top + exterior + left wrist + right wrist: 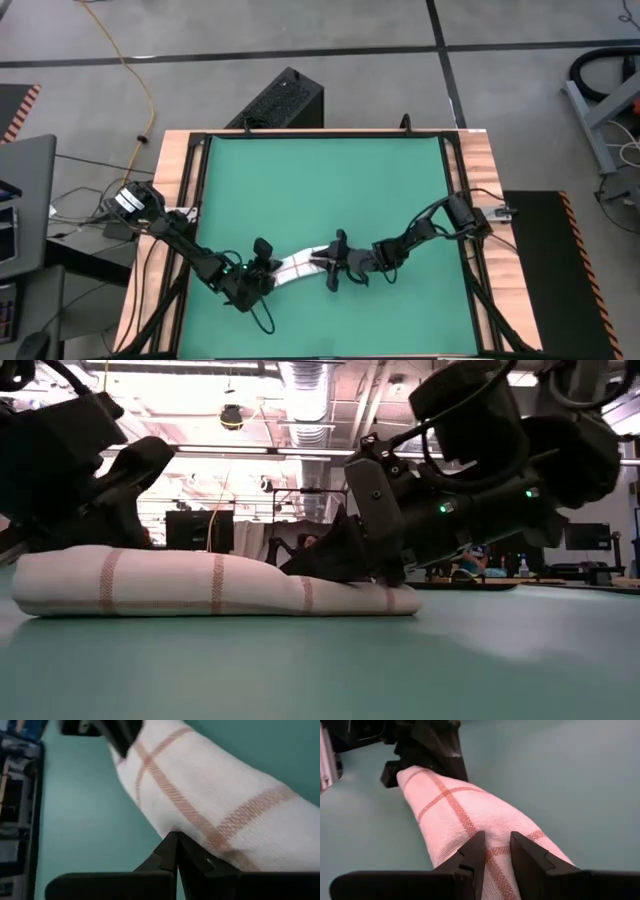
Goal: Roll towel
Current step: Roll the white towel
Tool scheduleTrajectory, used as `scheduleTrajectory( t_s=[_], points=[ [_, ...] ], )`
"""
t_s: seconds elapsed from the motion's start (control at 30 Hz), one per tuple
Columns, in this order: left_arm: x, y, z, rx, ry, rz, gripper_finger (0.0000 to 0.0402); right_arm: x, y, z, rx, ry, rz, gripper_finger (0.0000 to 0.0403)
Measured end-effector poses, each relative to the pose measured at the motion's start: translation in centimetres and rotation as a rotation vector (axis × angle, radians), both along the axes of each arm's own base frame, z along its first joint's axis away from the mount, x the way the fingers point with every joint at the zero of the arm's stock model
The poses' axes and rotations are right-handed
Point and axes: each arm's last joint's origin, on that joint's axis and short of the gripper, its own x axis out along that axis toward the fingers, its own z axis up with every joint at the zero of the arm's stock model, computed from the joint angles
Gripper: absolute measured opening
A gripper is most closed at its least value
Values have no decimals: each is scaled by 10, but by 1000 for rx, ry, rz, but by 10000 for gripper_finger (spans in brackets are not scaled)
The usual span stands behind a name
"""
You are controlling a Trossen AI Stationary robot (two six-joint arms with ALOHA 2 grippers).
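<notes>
The towel [297,266] lies rolled on the green mat [320,190] between both grippers — left gripper [176,851] pressed closed at one end, right gripper [495,851] pinching the other.

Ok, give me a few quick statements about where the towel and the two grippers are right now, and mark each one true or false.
1. The towel lies bunched into a long roll on the green mat. True.
2. The left gripper has its fingers spread wide. False: they are shut, tips together at the towel's end.
3. The right gripper is at the towel's other end, with cloth between its fingers. True.
4. The towel hangs in the air. False: it rests on the mat.
</notes>
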Motion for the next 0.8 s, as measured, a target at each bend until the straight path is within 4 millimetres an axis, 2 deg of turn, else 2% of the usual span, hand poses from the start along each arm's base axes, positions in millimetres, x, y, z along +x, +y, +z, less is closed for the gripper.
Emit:
scheduleTrajectory(
  t_s=[0.23,0.43,0.5,0.6,0.67,0.8],
  points=[
    [-2,5,13,5,-188,90,0,-5,11,1,-4,-27,-61,112],
    [-18,0,52,-23,-370,180,0,-5,12,1,11,-31,-66,112],
    [-27,-2,64,-118,-431,203,0,-5,11,1,9,-31,-66,112],
    [-38,-7,81,-401,-570,263,0,-5,11,1,9,-31,-66,112],
    [-45,-8,78,-565,-662,327,0,-5,11,1,8,-31,-65,112],
    [-56,-11,46,-768,-789,440,0,-5,11,1,8,-31,-65,112]
  ],
)
